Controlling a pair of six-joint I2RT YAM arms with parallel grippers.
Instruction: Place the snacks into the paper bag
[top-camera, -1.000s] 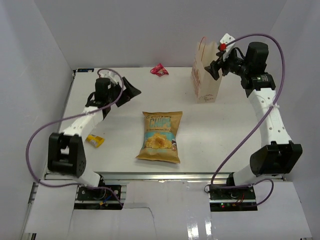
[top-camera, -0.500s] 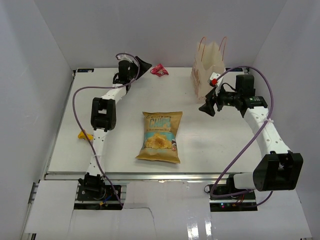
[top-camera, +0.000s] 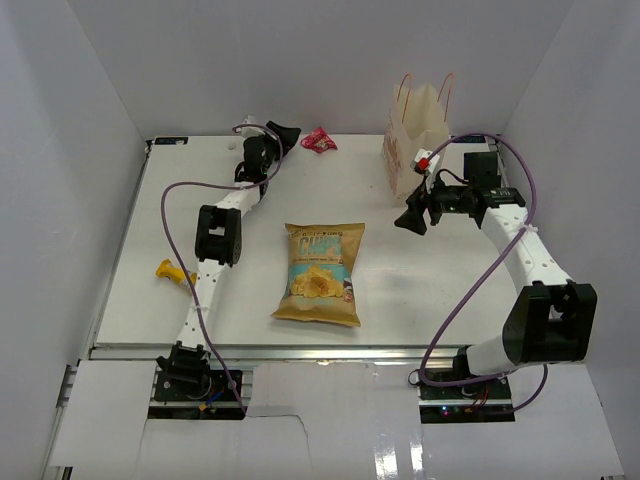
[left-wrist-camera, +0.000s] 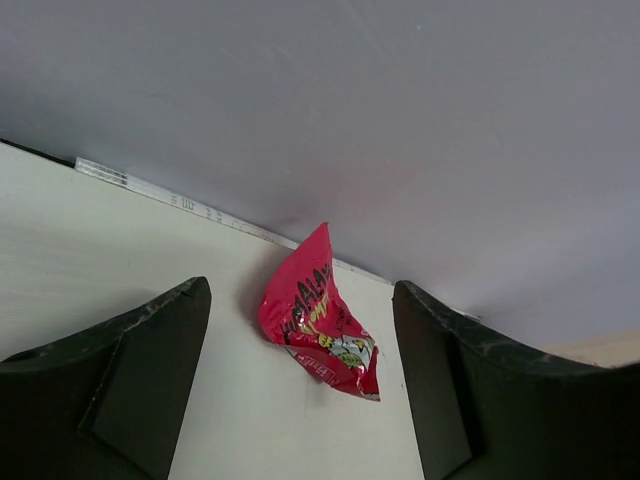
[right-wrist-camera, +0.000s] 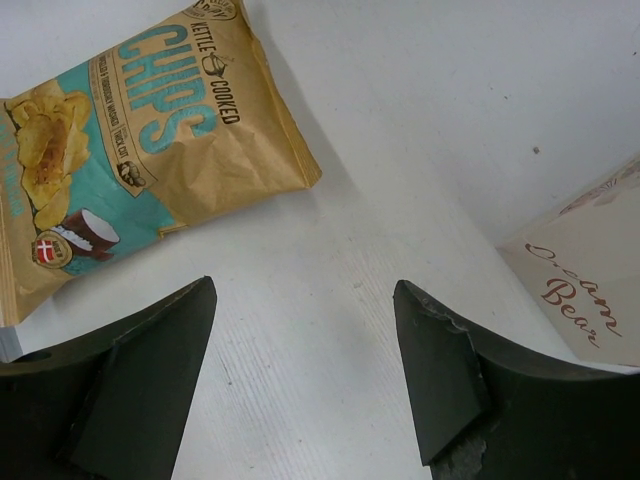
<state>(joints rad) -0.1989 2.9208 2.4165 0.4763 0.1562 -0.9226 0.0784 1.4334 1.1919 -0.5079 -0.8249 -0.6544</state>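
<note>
The yellow-and-blue chips bag (top-camera: 320, 273) lies flat at the table's middle; it also shows in the right wrist view (right-wrist-camera: 130, 140). A pink-red packet (top-camera: 319, 140) lies at the back edge; in the left wrist view (left-wrist-camera: 318, 315) it sits just ahead of my open, empty left gripper (top-camera: 287, 134). A yellow-orange packet (top-camera: 172, 271) lies at the left. The cream paper bag (top-camera: 417, 137) stands upright at the back right; its printed side shows in the right wrist view (right-wrist-camera: 585, 290). My right gripper (top-camera: 409, 218) is open and empty, over the table between the paper bag and the chips bag.
White enclosure walls (top-camera: 70, 150) close in the table on the left, back and right. The left arm (top-camera: 218, 235) stretches far back along the left half. Purple cables (top-camera: 480, 280) loop beside both arms.
The left gripper has swung from mid-left to the back edge, close to the pink-red packet. The right gripper has come down from beside the paper bag's top to hang over the table in front of it.
</note>
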